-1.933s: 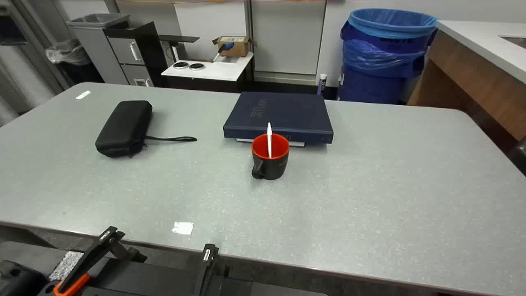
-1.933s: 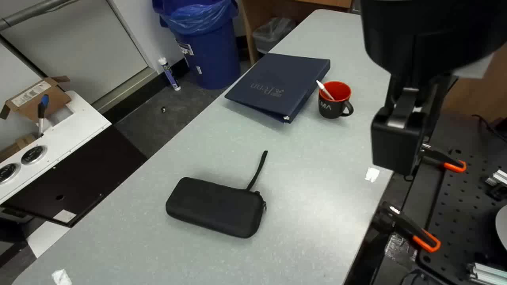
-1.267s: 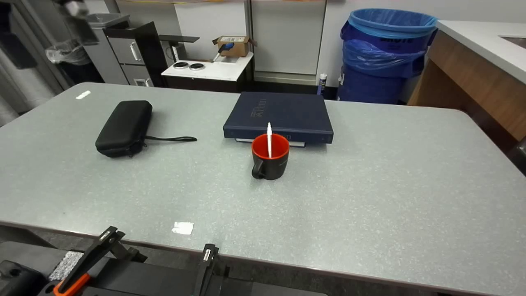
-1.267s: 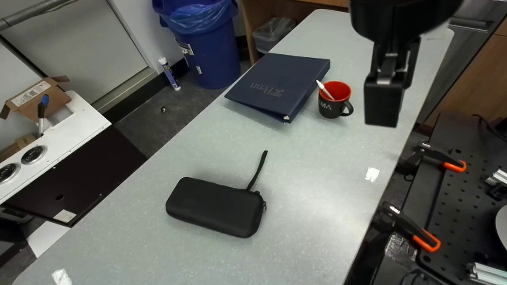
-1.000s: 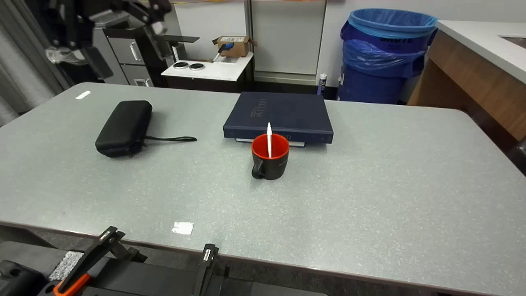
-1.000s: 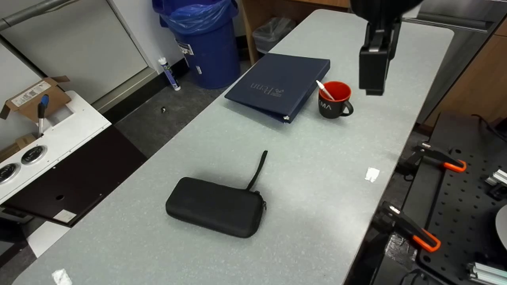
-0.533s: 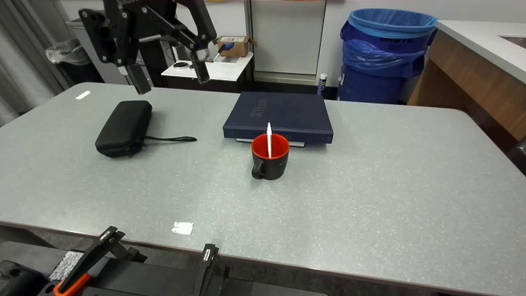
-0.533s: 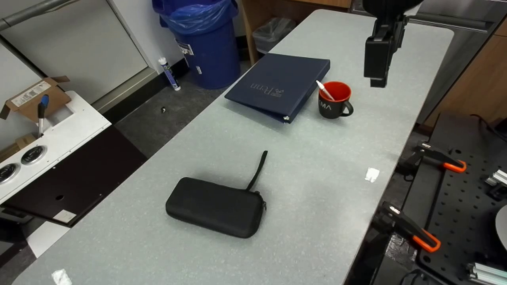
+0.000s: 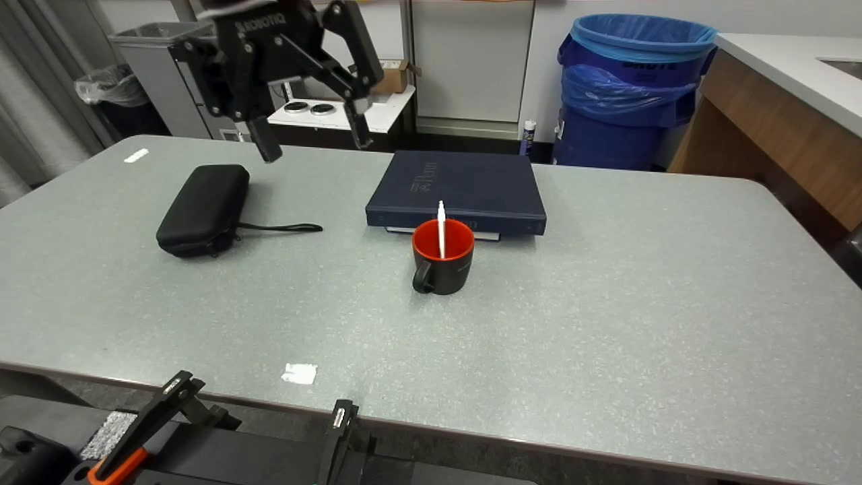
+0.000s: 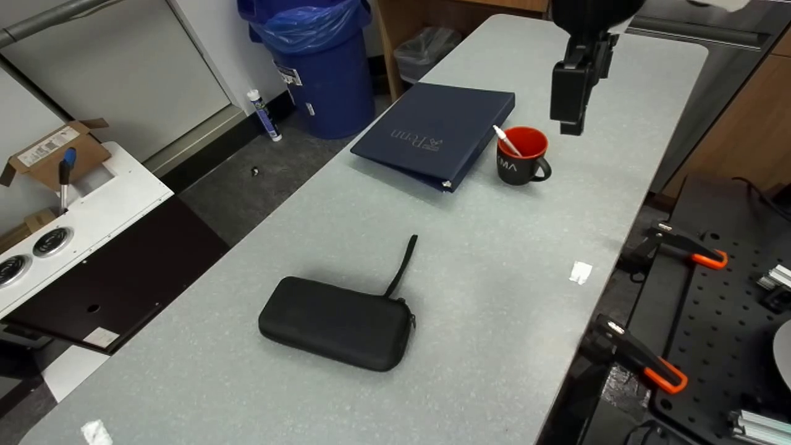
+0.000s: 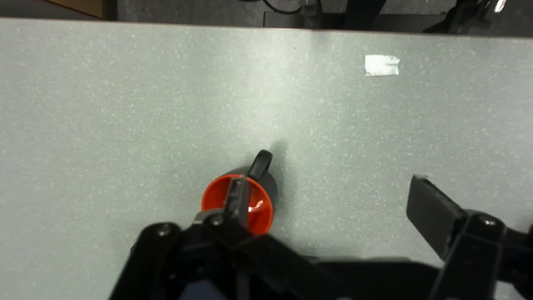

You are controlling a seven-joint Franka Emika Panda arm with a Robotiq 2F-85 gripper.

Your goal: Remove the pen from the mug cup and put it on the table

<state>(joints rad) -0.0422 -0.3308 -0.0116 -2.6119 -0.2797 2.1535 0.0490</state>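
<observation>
The mug (image 9: pixel 444 277) is black outside and red inside, with a black handle. It stands upright on the grey speckled table (image 9: pixel 606 323). The white pen (image 9: pixel 442 229) leans in the mug, its upper end above the rim; the pen (image 10: pixel 507 141) and mug (image 10: pixel 518 168) also show in an exterior view. My gripper (image 9: pixel 316 151) is open and empty, in the air above the table, left of the mug in that view. In the wrist view my gripper (image 11: pixel 329 181) has its jaws wide apart. One finger covers part of the mug (image 11: pixel 268 189), and the pen cannot be made out there.
A dark blue binder (image 9: pixel 465 185) lies right behind the mug. A black zip case (image 9: pixel 205 209) with a strap lies at the left. White tape (image 9: pixel 300 374) is on the table near the front edge. Clamps (image 9: pixel 340 431) stand just beyond that edge.
My open gripper has come into view from the upper left in an exterior view and moved right, closer to the mug. The mug and pen have not moved.
</observation>
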